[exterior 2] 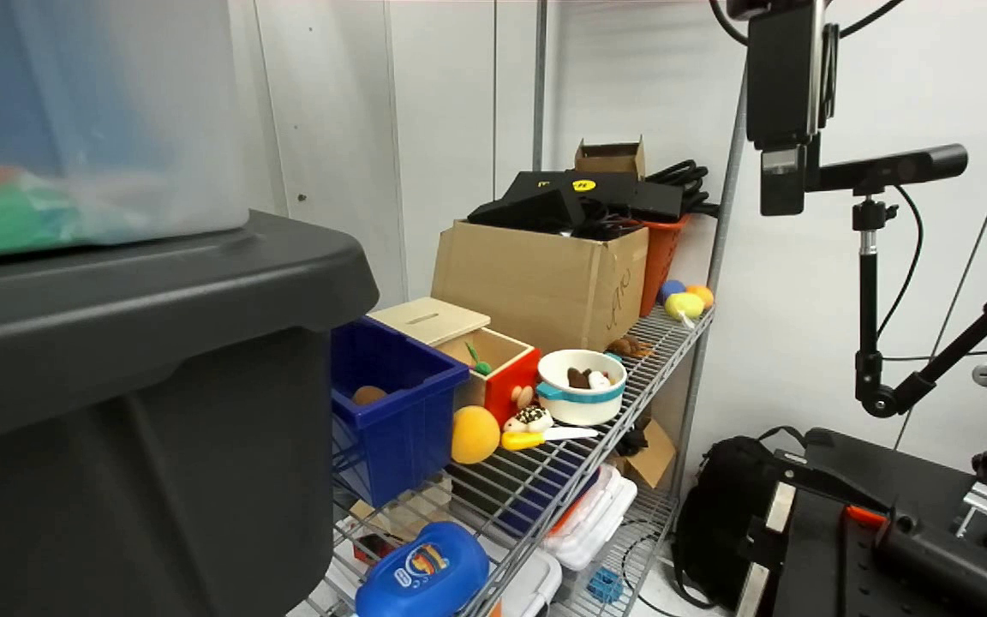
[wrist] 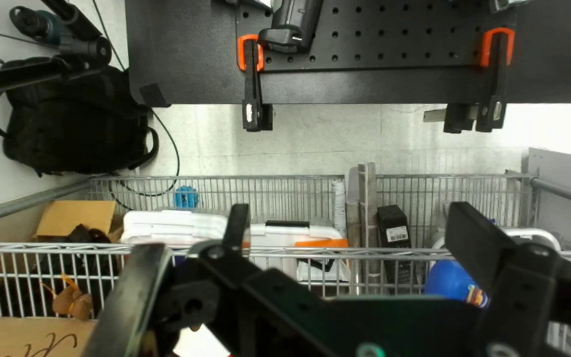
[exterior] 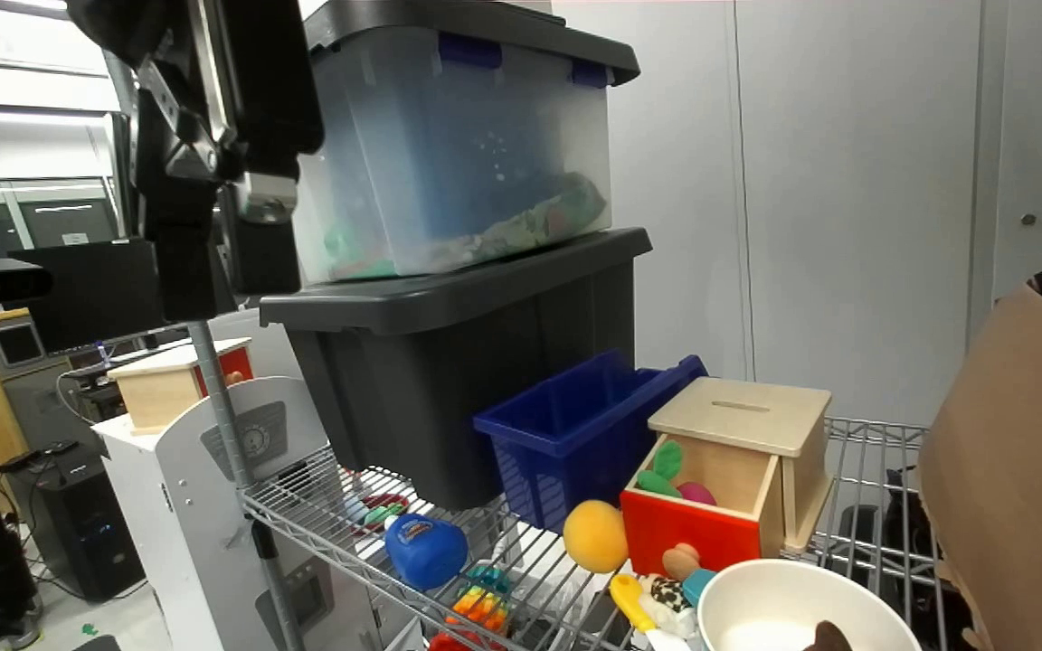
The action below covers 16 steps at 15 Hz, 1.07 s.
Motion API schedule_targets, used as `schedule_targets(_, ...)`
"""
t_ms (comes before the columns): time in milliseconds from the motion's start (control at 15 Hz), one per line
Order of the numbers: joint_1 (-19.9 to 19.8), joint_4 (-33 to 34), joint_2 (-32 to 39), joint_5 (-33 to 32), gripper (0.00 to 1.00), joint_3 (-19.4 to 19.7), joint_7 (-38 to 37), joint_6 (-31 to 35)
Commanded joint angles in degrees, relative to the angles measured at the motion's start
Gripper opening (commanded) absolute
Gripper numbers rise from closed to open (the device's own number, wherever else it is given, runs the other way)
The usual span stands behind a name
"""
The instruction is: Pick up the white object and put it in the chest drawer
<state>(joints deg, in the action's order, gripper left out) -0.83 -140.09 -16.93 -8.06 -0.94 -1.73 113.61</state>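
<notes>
My gripper is open and empty, high above the shelf; it also shows in both exterior views. The light-wood chest has its red-fronted drawer pulled open. A green and pink toy lies in the drawer. A small white toy with a dark-speckled top lies in front of the drawer. Another small white piece is in the white bowl. I cannot tell which is the white object. Both are out of the wrist view.
The white bowl, an orange ball and a yellow-handled knife stand by the drawer. A blue bin, dark storage box and cardboard box flank the chest. A blue bottle lies near the wire shelf's edge.
</notes>
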Motion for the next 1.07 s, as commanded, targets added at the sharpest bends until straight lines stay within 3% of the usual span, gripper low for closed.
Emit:
schedule_targets(0,0.1,0.1,0.0,0.0,1.00,0.1,0.0,-0.1)
schedule_targets(667,-0.1,3.2,3.2,-3.4,1.00,-0.4,-0.1,0.6)
schedule_targets(1000,0.6,4.9,5.9,-4.6,1.00,-0.4,1.4,4.4)
